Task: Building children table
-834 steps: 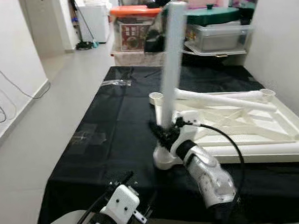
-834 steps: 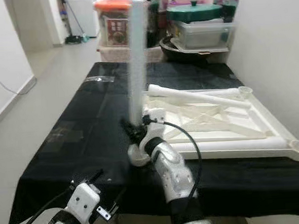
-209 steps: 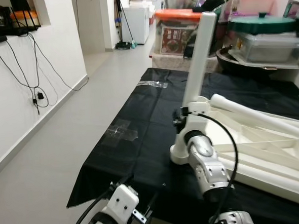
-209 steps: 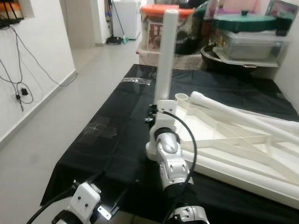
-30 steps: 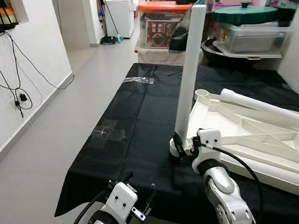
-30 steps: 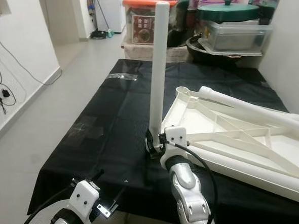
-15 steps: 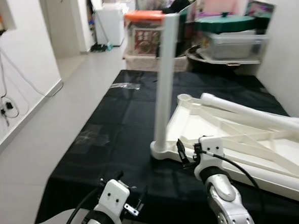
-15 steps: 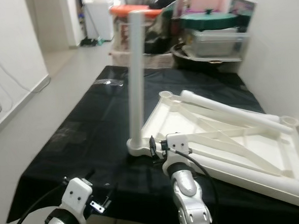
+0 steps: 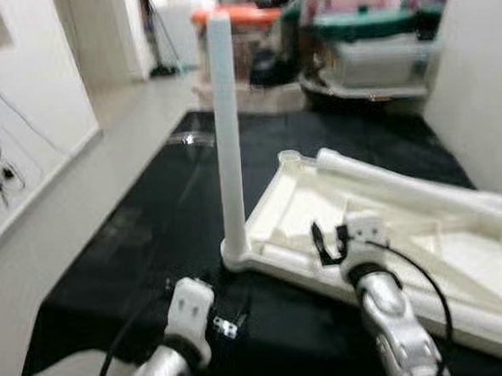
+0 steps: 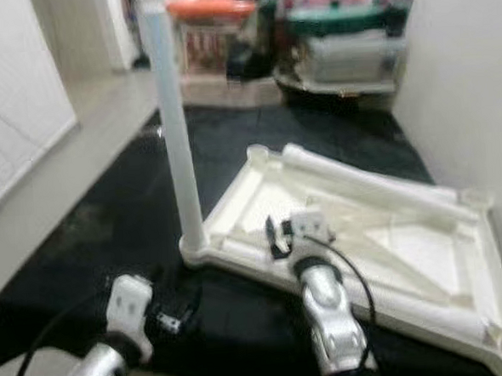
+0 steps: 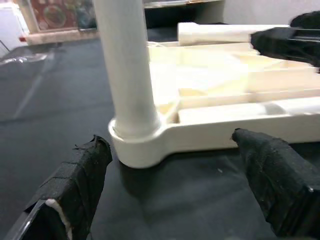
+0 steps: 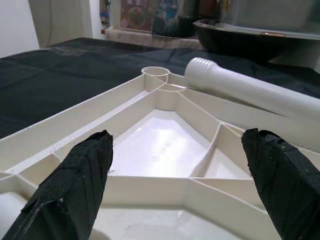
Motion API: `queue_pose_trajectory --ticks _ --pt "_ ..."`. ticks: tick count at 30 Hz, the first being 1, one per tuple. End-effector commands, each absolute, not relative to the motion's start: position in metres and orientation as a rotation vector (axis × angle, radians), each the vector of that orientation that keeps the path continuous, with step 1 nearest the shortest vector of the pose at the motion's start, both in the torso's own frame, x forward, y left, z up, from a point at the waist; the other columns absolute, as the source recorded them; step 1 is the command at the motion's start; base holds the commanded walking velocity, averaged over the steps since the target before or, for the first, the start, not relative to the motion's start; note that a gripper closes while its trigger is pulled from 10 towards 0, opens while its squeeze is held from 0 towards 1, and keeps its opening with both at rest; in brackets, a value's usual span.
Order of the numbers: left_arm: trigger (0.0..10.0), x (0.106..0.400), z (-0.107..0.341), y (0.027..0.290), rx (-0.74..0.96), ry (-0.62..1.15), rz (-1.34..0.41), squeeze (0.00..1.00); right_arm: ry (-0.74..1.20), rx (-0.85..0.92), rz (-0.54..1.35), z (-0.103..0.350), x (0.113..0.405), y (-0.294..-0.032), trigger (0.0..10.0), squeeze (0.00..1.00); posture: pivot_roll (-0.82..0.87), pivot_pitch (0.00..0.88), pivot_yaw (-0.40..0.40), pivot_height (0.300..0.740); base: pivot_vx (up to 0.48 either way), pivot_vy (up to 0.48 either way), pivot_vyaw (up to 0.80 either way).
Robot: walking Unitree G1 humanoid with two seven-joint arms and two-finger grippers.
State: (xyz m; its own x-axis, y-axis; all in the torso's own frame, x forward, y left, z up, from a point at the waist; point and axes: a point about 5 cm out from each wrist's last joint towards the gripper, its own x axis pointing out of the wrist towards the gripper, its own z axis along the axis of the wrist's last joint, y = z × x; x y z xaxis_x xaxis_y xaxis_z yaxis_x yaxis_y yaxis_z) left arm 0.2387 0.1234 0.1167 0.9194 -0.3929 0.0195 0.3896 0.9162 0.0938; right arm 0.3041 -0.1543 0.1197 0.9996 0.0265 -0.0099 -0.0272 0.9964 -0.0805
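A white plastic tabletop (image 9: 282,259) lies upside down on a black cloth (image 9: 163,219). One white leg (image 9: 225,130) stands upright in its near-left corner socket (image 11: 138,145). A second white leg (image 9: 404,185) lies loose across the far side of the tabletop, its threaded end (image 12: 205,70) showing in the right wrist view. My left gripper (image 9: 229,313) is open, low in front of the socket, its fingers (image 11: 75,182) apart on either side without touching. My right gripper (image 9: 326,239) is open over the tabletop's near rim, to the right of the upright leg, holding nothing.
Plastic storage bins and a green-lidded pot (image 9: 370,36) crowd the far end of the cloth. A white wall (image 9: 483,80) runs close along the right. Open pale floor (image 9: 56,200) lies to the left of the cloth.
My right gripper has left the upright leg's base and moved right, over the tabletop rim. The left gripper has moved toward the corner socket. The camera has shifted and blurred.
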Motion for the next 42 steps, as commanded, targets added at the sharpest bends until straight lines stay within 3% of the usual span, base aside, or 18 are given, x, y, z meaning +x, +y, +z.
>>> queue_pose_trajectory --ticks 1,6,8,11,16,21,23,30,34,37,42 --pt "10.0 0.242 0.113 0.130 0.115 -0.011 -0.415 0.00 0.021 -0.083 0.053 0.118 0.306 -0.148 10.0 0.00 0.08 0.000 -0.055 0.740 0.000 0.000 0.00" --pt "10.0 0.232 0.108 0.116 0.079 0.035 -0.565 0.00 -0.019 -0.129 0.102 0.135 0.323 -0.150 10.0 0.00 0.07 0.000 -0.043 0.740 0.000 0.000 0.00" --pt "10.0 0.215 0.104 0.100 0.047 0.083 -0.706 0.00 -0.014 -0.219 0.155 0.150 0.348 -0.154 10.0 0.00 0.07 0.000 -0.044 0.740 0.000 0.000 0.00" --pt "10.0 0.203 0.103 0.089 0.033 0.106 -0.784 0.00 0.042 -0.310 0.164 0.160 0.369 -0.161 10.0 0.00 0.08 0.000 -0.061 0.740 0.000 0.000 0.00" --pt "10.0 0.204 0.110 0.082 0.088 0.077 -0.799 0.00 0.034 -0.288 0.125 0.178 0.386 -0.164 10.0 0.00 0.10 0.003 -0.080 0.740 0.000 0.000 0.00" --pt "10.0 0.211 0.120 0.081 0.177 0.019 -0.874 0.00 -0.044 -0.228 0.088 0.181 0.378 -0.157 10.0 0.00 0.10 0.018 -0.068 0.740 0.000 0.000 0.00" --pt "10.0 0.233 0.130 0.087 0.233 -0.042 -0.865 0.00 -0.084 -0.171 0.029 0.166 0.355 -0.156 10.0 0.00 0.09 0.034 -0.047 0.740 0.000 0.000 0.00" --pt "10.0 0.275 0.143 0.095 0.315 -0.083 -0.807 0.00 -0.069 -0.085 -0.032 0.139 0.321 -0.153 10.0 0.00 0.08 0.056 -0.017 0.740 0.000 0.000 0.00" --pt "10.0 0.290 0.146 0.094 0.291 -0.090 -0.811 0.00 -0.079 -0.085 -0.043 0.137 0.310 -0.150 10.0 0.00 0.07 0.061 -0.002 0.740 0.000 0.000 0.00" --pt "10.0 0.310 0.154 0.080 0.221 -0.100 -0.870 0.00 -0.115 -0.057 -0.048 0.143 0.298 -0.142 10.0 0.00 0.06 0.069 0.014 0.740 0.000 0.000 0.00" --pt "10.0 0.314 0.159 0.065 0.182 -0.112 -0.938 0.00 -0.143 -0.049 -0.061 0.150 0.294 -0.141 10.0 0.00 0.06 0.080 0.024 0.740 0.000 0.000 0.00"
